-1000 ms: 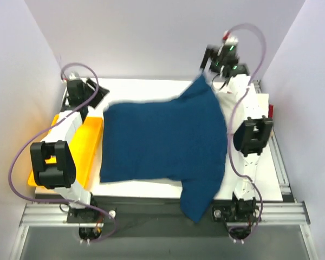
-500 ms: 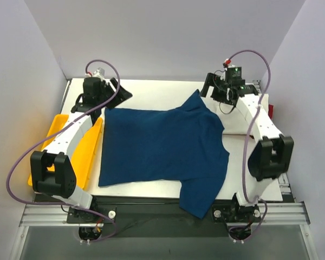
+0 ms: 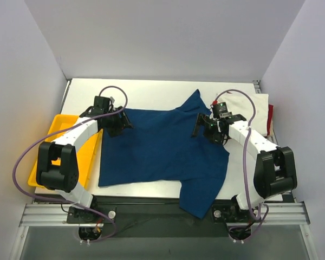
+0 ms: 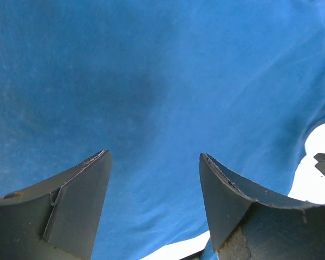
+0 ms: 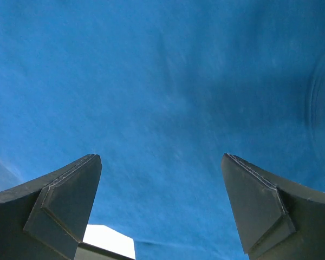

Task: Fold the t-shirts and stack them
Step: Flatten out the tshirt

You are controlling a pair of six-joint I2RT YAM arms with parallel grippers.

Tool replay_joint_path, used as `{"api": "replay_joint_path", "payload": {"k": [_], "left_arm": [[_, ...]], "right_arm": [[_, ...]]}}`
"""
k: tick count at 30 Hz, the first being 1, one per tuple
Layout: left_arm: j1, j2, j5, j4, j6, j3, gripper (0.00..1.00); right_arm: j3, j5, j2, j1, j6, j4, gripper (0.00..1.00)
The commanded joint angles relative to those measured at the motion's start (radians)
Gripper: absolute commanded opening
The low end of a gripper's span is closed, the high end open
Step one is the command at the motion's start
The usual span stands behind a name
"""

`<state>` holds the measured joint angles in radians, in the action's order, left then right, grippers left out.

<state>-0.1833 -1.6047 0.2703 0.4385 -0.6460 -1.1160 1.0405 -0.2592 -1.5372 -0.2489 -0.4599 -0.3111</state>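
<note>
The navy blue t-shirt point(image 3: 162, 149) lies spread flat on the white table point(image 3: 151, 92), one sleeve hanging over the near edge and the other pointing to the far side. My left gripper point(image 3: 121, 121) is open and empty over the shirt's far left corner. My right gripper point(image 3: 201, 129) is open and empty over the shirt's right side. Both wrist views show blue cloth point(image 4: 151, 81) point(image 5: 162, 81) close below the open fingers, nothing between them. A cream-white t-shirt point(image 3: 249, 111) and a red t-shirt point(image 3: 270, 115) lie at the right edge, partly hidden by the right arm.
A yellow plastic tray point(image 3: 62, 124) sits at the table's left edge under the left arm. White walls close in on the left, right and far sides. The metal rail point(image 3: 151, 214) with the arm bases runs along the near edge.
Both arms have come down from the far corners and moved inward over the shirt. The shirt's far edge, held up a second ago, now lies flat. Both grippers are open.
</note>
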Motion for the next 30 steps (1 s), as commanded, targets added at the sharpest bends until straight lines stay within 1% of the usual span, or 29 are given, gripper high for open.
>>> {"api": "replay_joint_path", "payload": {"k": [1,6,10,13,18,23,27,30], "left_arm": [[-0.005,-0.033,0.035,0.028,0.06,0.008,0.76],[-0.005,-0.098,0.026,0.063,0.088,0.002,0.76],[-0.005,-0.142,-0.022,0.045,0.118,0.01,0.76],[-0.001,-0.185,-0.028,0.031,0.137,0.007,0.76],[-0.004,-0.256,-0.042,0.04,0.155,-0.059,0.76],[-0.007,-0.328,-0.069,0.074,0.157,-0.131,0.76],[-0.01,-0.385,-0.079,0.074,0.146,-0.185,0.76],[-0.028,-0.426,-0.075,0.063,0.164,-0.252,0.77]], "right_arm": [[-0.039,0.021,0.08,-0.003,-0.048,-0.002,1.0],[-0.076,0.021,0.063,-0.001,-0.082,-0.02,1.0],[-0.071,0.015,0.0,0.003,-0.086,-0.045,1.0],[-0.048,0.011,-0.047,0.014,-0.076,-0.059,0.99],[0.006,-0.008,-0.133,0.037,-0.063,-0.074,0.99],[0.059,-0.052,-0.208,0.092,-0.053,-0.083,0.98],[0.108,-0.063,-0.283,0.132,-0.026,-0.102,0.98],[0.165,-0.078,-0.328,0.158,-0.014,-0.117,0.97]]}}
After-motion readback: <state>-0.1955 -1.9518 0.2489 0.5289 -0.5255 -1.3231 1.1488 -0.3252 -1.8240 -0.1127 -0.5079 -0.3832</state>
